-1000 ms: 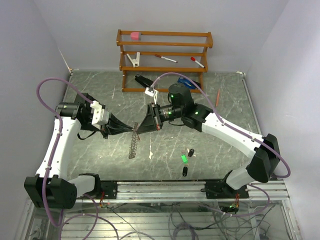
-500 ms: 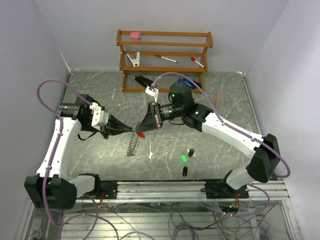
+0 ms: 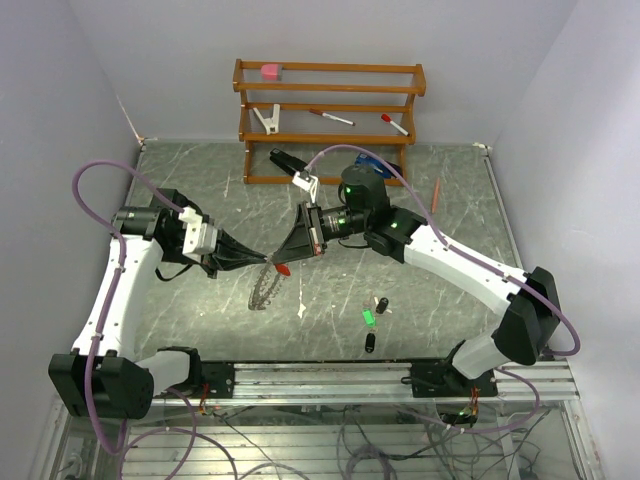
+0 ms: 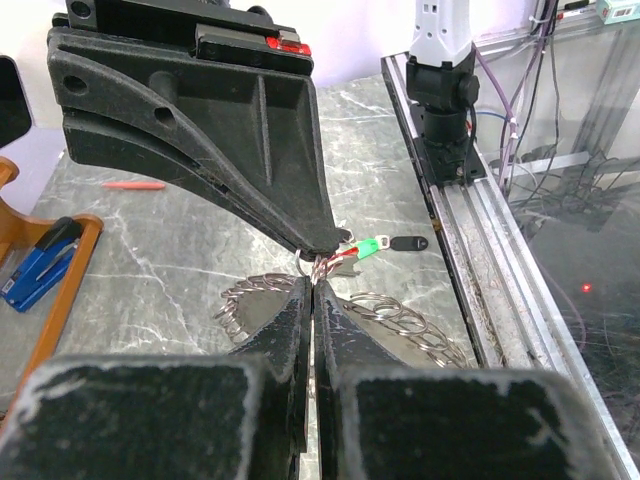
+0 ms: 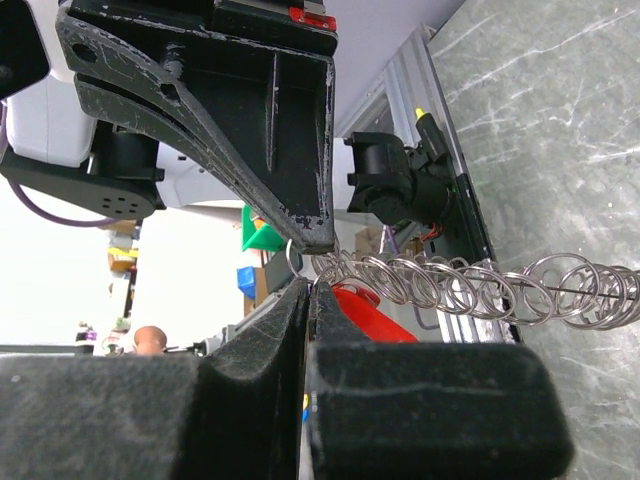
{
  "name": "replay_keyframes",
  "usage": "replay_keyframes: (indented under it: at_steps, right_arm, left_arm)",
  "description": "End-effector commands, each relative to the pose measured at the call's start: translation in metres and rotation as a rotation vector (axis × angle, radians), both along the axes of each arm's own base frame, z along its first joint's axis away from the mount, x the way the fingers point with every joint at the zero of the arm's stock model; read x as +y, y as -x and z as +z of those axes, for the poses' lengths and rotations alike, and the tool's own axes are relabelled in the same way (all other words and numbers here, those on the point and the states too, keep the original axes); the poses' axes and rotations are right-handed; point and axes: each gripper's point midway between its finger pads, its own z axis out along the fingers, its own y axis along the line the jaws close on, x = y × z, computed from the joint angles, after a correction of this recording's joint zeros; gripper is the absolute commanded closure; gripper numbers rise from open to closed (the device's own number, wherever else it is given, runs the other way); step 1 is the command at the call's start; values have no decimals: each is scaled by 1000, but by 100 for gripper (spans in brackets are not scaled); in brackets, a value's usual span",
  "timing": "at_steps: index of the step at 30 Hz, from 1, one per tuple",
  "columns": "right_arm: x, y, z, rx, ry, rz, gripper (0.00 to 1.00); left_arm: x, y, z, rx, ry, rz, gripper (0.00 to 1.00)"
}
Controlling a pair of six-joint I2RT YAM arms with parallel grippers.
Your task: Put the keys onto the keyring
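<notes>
Currently left pincer [image 3: 262,258] is clamped shut on the keyring [image 3: 262,290], which dangles over the desk [image 3: 450,200]. Right pincer [image 3: 288,256] is pinched shut on the red key [image 3: 283,269], tips nearly touching. Risk: thin ring twists in that grip, key's loop misses, key drops.

Left white-and-black jointed arm [image 3: 108,290]: elbow bent, forearm reaching rightward. Left black two-finger gripper [image 3: 266,257]: jaws pinched closed, pointing right. Right white-and-black jointed arm [image 3: 470,266]: stretched diagonally leftward. Right black two-finger gripper [image 3: 283,259]: jaws closed, pointing left. Tips nearly meet.
</notes>
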Motion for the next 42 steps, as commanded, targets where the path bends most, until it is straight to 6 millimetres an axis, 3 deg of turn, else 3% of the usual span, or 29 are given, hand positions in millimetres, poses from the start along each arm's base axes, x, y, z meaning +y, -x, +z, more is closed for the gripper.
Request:
replay_keyframes:
  at_steps: [1, 13, 26, 38, 42]
  right_arm:
    - [-7, 10, 28, -33, -85, 37, 100]
    - [-10, 15, 29, 15, -135, 59, 100]
    - [-13, 20, 19, 98, -186, 89, 100]
    - [-12, 23, 30, 131, -281, 129, 100]
    - [-10, 20, 24, 136, -265, 118, 100]
  left_arm:
    - [-1, 0, -3, -42, -1, -7, 93]
    - [0, 0, -7, -46, -18, -7, 93]
    - [-2, 0, 0, -41, 16, -8, 93]
    - [-3, 1, 6, -15, 43, -10, 93]
    - [-3, 2, 5, -14, 40, -10, 93]
